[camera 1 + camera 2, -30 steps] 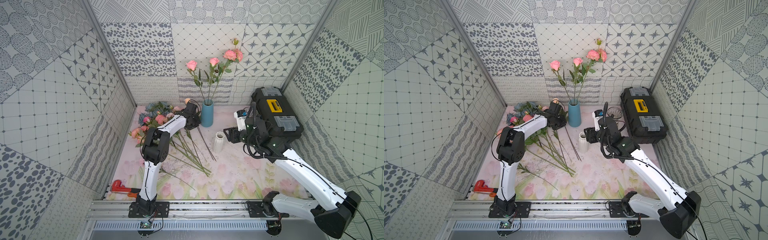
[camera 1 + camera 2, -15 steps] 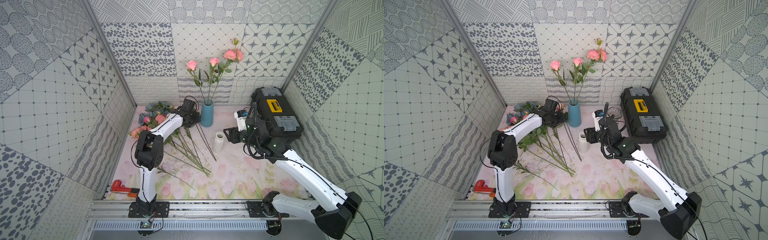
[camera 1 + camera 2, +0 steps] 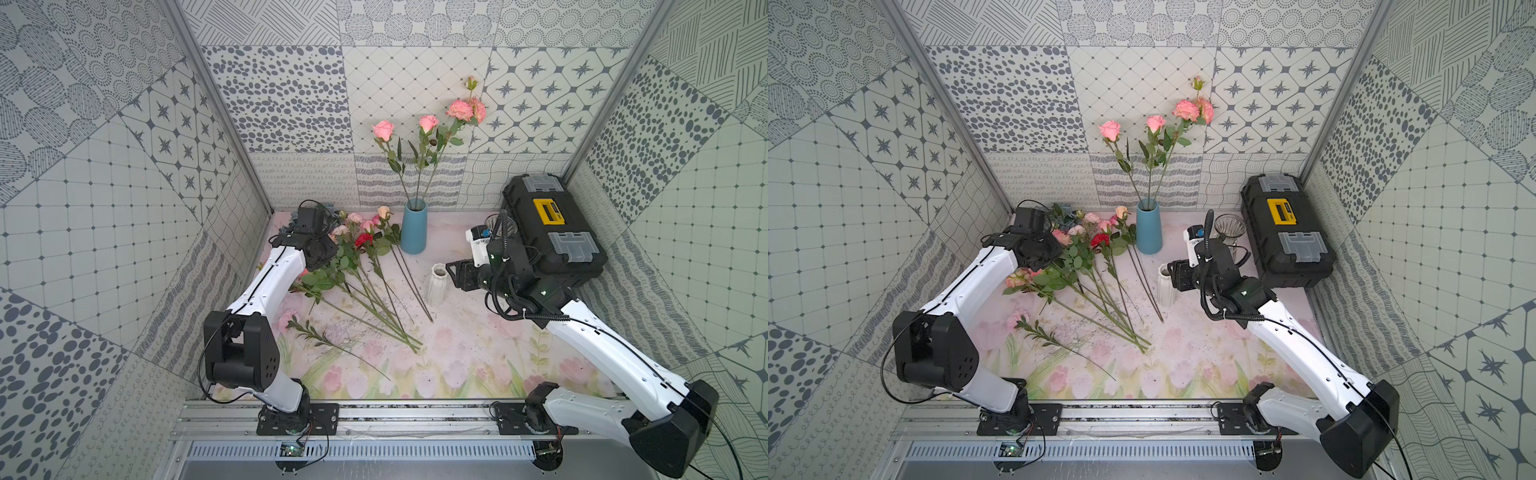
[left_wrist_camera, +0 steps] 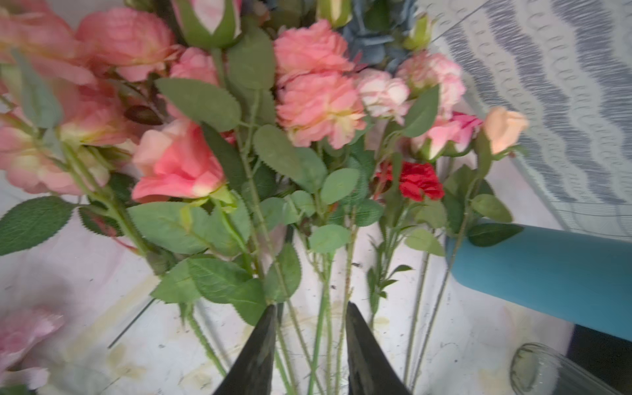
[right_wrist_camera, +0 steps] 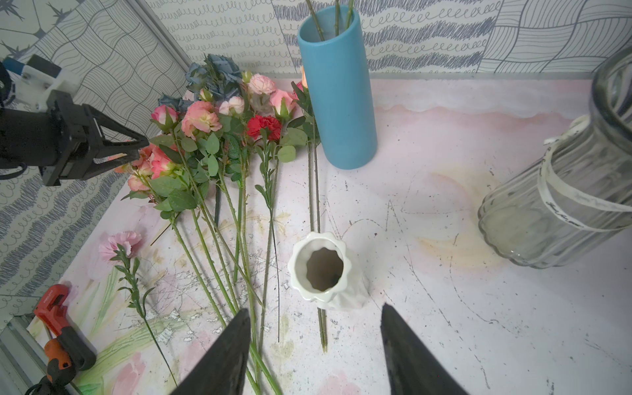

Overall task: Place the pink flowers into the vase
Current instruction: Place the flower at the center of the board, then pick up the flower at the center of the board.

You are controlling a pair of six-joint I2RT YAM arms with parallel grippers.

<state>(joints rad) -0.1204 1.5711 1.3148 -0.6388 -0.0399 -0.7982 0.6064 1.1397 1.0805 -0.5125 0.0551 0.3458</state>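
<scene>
Found at the pick-up step, with left gripper standing apart astride several stems of the pink flowers lying on the table beside the blue vase, right gripper apart and empty; judged to call next for closing on a single stem.

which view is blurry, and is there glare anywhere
Left wrist view: soft throughout, pink flowers smeared most toward one edge, blue vase soft too. Right wrist view: sharp on the white vase; glass jar at the frame edge looks tilted by the wide lens. Both top views: sharp, even light, faint shadows, no glare.
</scene>
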